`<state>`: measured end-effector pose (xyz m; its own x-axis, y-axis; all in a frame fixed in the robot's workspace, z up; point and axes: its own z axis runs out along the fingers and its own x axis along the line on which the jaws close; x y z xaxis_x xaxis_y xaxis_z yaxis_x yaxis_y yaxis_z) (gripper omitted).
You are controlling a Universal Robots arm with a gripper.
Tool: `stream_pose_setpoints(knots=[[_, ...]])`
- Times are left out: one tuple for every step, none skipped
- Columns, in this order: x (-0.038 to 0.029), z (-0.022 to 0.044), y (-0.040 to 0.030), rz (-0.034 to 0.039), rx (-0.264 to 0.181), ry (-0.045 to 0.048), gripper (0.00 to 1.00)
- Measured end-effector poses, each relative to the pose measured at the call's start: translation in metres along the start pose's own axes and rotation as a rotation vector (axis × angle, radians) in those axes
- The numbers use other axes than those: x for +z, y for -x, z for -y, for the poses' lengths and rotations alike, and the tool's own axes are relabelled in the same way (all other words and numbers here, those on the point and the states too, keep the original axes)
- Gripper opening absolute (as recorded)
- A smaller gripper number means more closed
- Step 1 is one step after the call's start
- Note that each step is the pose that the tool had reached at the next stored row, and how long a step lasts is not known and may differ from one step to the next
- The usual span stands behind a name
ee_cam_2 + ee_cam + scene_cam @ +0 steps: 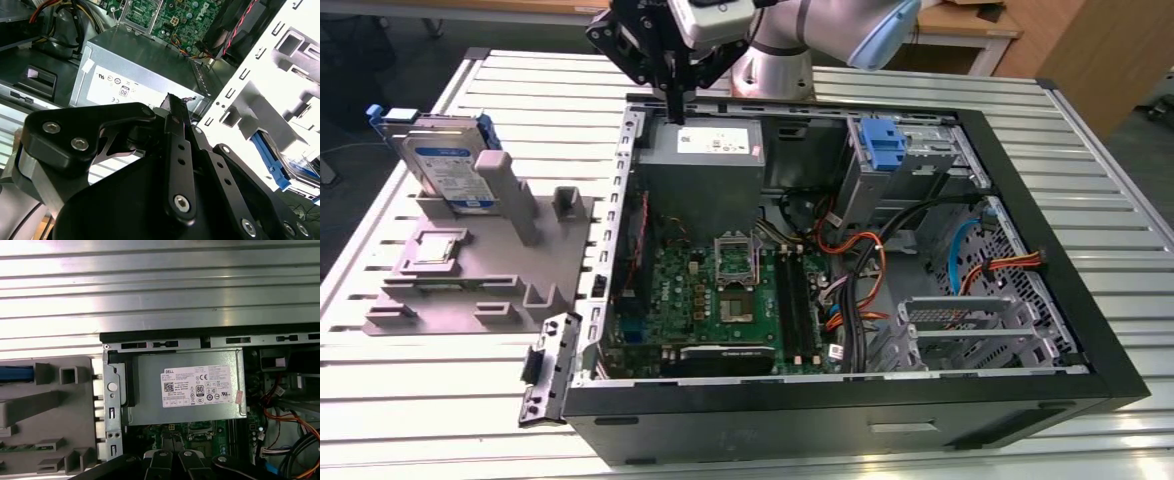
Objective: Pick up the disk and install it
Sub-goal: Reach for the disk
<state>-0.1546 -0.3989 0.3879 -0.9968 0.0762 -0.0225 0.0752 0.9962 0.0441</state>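
While my gripper [678, 110] hangs at the upper middle of the exterior view, jaws closed with nothing between them, the disk [447, 165] stands on edge in the grey fixture [467, 275] at that view's upper left. It is well apart from me and outside the computer case [854, 415]. By my judgement nothing of the task is done: the drive sits untouched in its slot.

Just beneath my fingertips lies the power supply [700, 148]. A straight drop from here would knock its lid or the case's rear rim. A low sweep toward the exterior view's left risks clipping the case's side wall, which rises between me and the fixture.

The disk itself is thin and upright, with a tall grey post [507, 195] just beside it. Closed jaws would only shove it, and a skewed grip could tilt it or wedge it in the slot. Inside the case, loose cables [861, 255] crowd the middle of the frame near the drive bay with its blue bracket [886, 148], and I think anything carried in low could snag there.

Open room is mostly overhead. The air above the fixture is free, while the strip of slatted table [520, 80] between fixture and case is narrow.
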Motion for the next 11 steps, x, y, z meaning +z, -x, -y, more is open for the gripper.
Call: stream_pose_setpoints(knots=[[0.0001, 0.0000, -0.0004, 0.0000, 0.000, 0.0000, 0.10], [0.0001, 0.0001, -0.0006, 0.0000, 0.000, 0.0001, 0.10], [0.0001, 0.0001, -0.0007, 0.0000, 0.000, 0.0001, 0.10], [0.0013, 0.0002, -0.0014, 0.0001, 0.000, 0.0000, 0.10], [0.0030, 0.0004, -0.0033, 0.0000, 0.000, 0.0001, 0.10], [0.0031, 0.0004, -0.0033, 0.0001, 0.000, 0.0001, 0.10], [0.0031, 0.0004, -0.0034, 0.0001, 0.000, 0.0001, 0.10], [0.0032, 0.0004, -0.0037, 0.0001, 0.000, 0.0003, 0.10], [0.0032, 0.0004, -0.0038, 0.0001, 0.000, 0.0003, 0.10], [0.0032, 0.0004, -0.0040, 0.0001, 0.000, 0.0002, 0.10], [0.0032, 0.0005, -0.0043, 0.0000, 0.000, 0.0001, 0.10]])
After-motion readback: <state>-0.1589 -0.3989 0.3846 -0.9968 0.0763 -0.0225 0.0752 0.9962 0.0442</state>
